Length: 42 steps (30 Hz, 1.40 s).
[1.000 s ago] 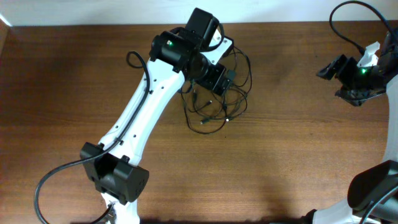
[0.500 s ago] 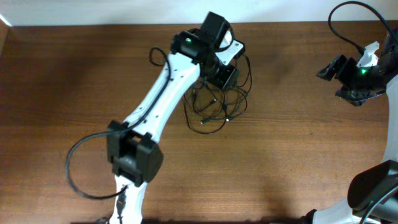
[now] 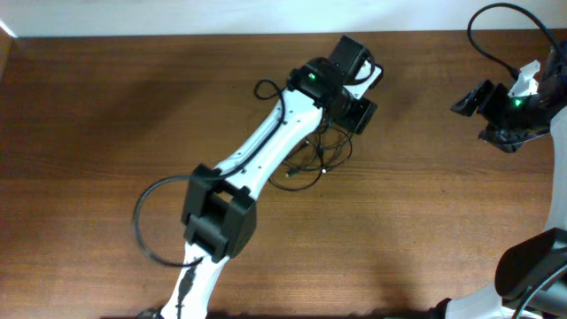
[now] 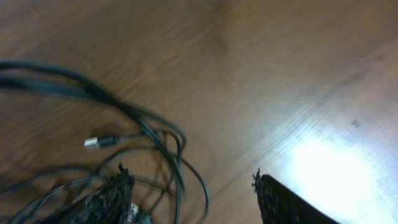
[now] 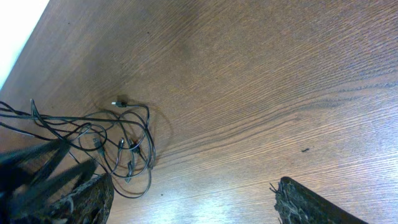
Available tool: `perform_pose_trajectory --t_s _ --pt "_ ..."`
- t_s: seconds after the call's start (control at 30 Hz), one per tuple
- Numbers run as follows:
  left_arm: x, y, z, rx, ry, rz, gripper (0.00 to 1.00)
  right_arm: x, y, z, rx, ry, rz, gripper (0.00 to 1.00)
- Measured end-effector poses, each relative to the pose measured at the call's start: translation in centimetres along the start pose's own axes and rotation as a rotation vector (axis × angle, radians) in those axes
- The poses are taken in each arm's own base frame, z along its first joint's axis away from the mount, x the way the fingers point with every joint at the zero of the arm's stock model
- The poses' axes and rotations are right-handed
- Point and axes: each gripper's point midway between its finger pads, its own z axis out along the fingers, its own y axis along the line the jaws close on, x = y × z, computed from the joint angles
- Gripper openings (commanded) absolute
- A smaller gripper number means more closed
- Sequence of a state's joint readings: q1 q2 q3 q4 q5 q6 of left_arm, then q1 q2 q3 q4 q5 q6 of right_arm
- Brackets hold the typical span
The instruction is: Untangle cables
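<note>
The cables (image 3: 326, 152) are a loose tangle of thin black cords on the brown table, partly hidden under my left arm. My left gripper (image 3: 361, 115) is open just to the right of and behind the tangle. In the left wrist view the cables (image 4: 155, 134) loop in from the left, with a small silver plug (image 4: 92, 142). One loop lies on the table between the open fingers (image 4: 193, 196), which hold nothing. My right gripper (image 3: 464, 99) is open and empty at the far right. In its wrist view, the cables (image 5: 124, 146) lie far off to the left of its fingers (image 5: 193, 202).
My left arm (image 3: 257, 168) crosses the table diagonally from the front. Its thick black robot cable (image 3: 142, 232) loops out at the front left. The right arm's thick cable (image 3: 496, 19) arcs at the back right. The table's back edge (image 3: 177, 35) meets a white wall.
My left arm has swung to the right, carrying its gripper from over the tangle to its right side. The cables have barely shifted. The right arm has not moved.
</note>
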State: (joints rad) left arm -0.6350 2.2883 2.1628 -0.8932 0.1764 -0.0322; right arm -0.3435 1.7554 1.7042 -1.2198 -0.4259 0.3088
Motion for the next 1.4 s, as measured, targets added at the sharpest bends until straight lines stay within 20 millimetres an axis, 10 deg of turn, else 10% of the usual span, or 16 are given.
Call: perform_pose_trajectory --t_s 0.13,0.4,0.57,0.8,1.0,1.4 --pt "2.6 1.4 4.4 -0.035 0.082 -0.048 0.40 0.0 0.0 0.0 0.000 0.000 -0.003 0.84" --pt "2.4 1.4 4.4 -0.040 0.074 -0.057 0.06 0.3 -0.1 0.0 0.004 0.011 0.003 0.84" --pt "2.4 1.5 4.4 -0.045 0.073 -0.058 0.65 0.5 0.0 0.1 0.007 0.018 -0.004 0.84" --pt "-0.5 3.8 4.6 -0.171 -0.050 -0.040 0.50 1.1 0.9 0.6 0.018 0.030 -0.060 0.84" --pt "1.9 4.6 7.9 -0.188 0.020 -0.040 0.50 0.8 1.0 0.6 0.019 0.018 -0.070 0.84" --pt "4.4 -2.4 8.8 -0.126 0.110 0.058 0.61 1.2 0.8 0.6 0.023 0.034 -0.086 0.84"
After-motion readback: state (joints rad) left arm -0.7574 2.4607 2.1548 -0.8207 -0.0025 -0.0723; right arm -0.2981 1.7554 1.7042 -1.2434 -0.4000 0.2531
